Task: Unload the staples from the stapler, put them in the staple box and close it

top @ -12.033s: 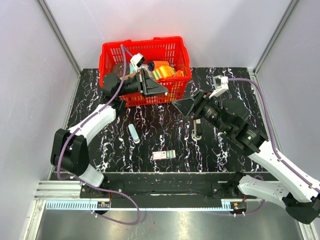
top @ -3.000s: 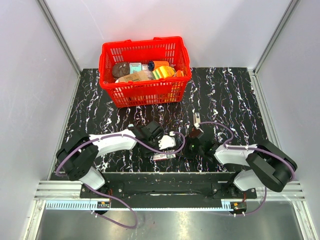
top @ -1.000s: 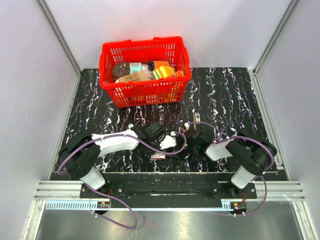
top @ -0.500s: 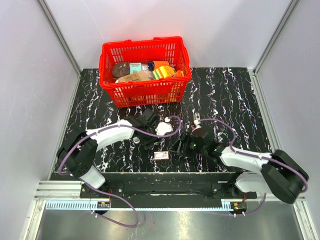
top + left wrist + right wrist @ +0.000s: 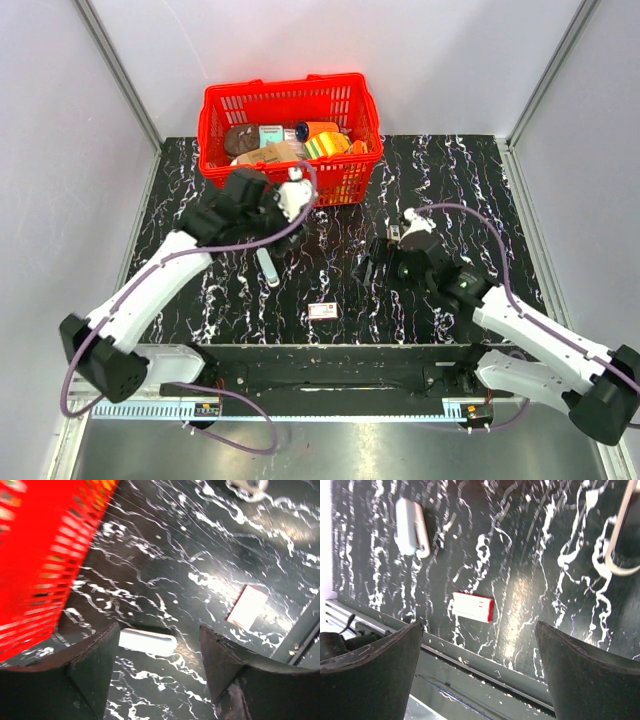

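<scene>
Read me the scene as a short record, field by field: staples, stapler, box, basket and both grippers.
staples: flat on the table, in neither gripper
stapler: on the table
box: near the front edge
basket: at the back, holding items
left gripper: open, empty
right gripper: open, empty

The left arm (image 5: 150, 290) is stretched forward and inward, and the left gripper (image 5: 159, 630) is held with its fingers spread apart, nothing between them. The right arm (image 5: 520, 320) is extended forward and leftward, and the right gripper (image 5: 479, 627) is likewise spread wide and empty.
</scene>
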